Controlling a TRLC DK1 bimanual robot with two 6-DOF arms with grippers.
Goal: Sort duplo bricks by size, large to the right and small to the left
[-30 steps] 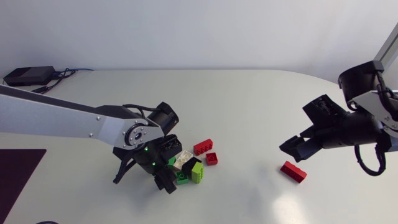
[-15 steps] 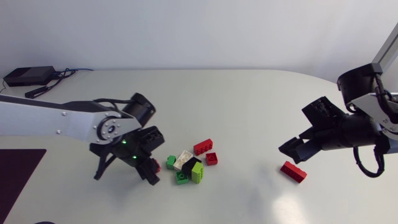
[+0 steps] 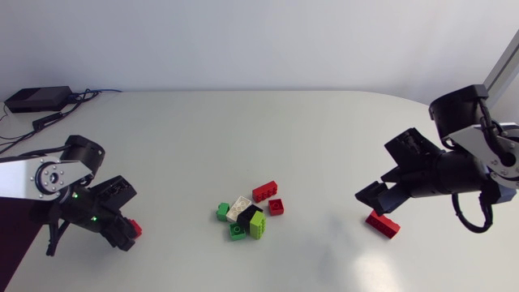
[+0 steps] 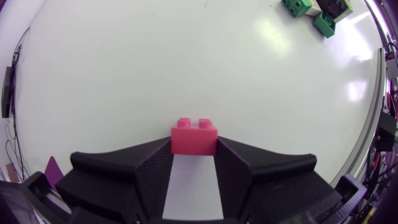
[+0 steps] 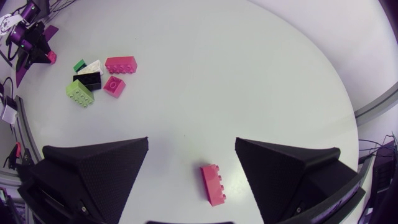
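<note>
Looking down in the head view: left end effector low over the left part of the table, closed on a small red brick poking out at its tip. Well apart from it, near the table's middle, a pile of bricks in red, white, black, lime and green, touching or just beside one another. On the right side, right end effector spread open, just above and beside a long red brick lying flat on the table.

Turning to the left wrist view: small red brick pinched between the two fingertips of the left end effector, pressed from both sides, studs up. Far ahead, the pile of bricks, only partly seen.

Moving to the right wrist view: right end effector wide open, gripping nothing. Long red brick flat on the table in the gap between the fingers, closer to one finger than the other, touching neither. Well ahead, the pile of bricks, and past it the left end effector with the small red brick at its tip.
</note>
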